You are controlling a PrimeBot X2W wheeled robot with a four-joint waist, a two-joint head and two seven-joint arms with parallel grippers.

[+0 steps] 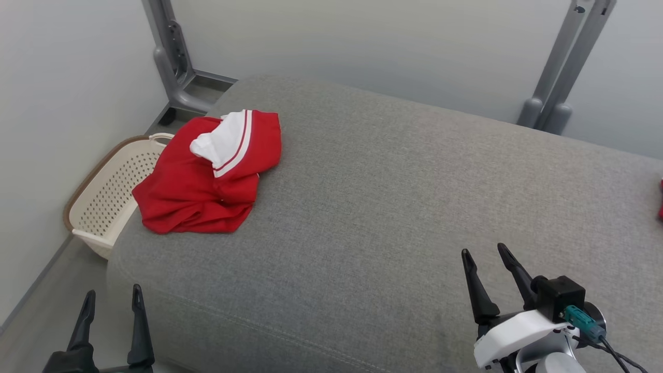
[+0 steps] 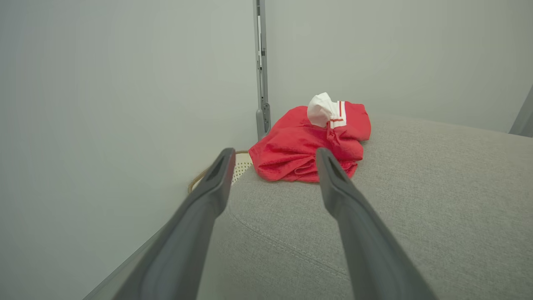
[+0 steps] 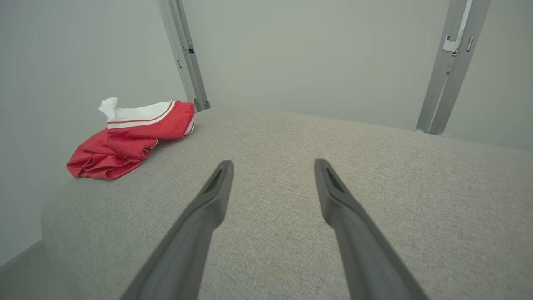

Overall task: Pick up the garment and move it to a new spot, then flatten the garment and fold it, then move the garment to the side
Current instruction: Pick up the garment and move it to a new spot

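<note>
A crumpled red garment (image 1: 202, 181) with a white, red-striped band lies bunched at the far left corner of the grey upholstered surface (image 1: 388, 207), its edge overhanging slightly. My left gripper (image 1: 113, 298) is open at the lower left, off the near left corner, well short of the garment (image 2: 308, 143), nothing between its fingers. My right gripper (image 1: 484, 252) is open over the near right part of the surface, empty. From the right wrist, the garment (image 3: 129, 139) lies far to the left of the right gripper (image 3: 272, 164).
A cream perforated laundry basket (image 1: 111, 194) stands on the floor against the left wall, beside the garment's corner. Grey metal posts (image 1: 173, 57) rise behind the surface at left and right (image 1: 567, 67). A small red item (image 1: 660, 199) shows at the right edge.
</note>
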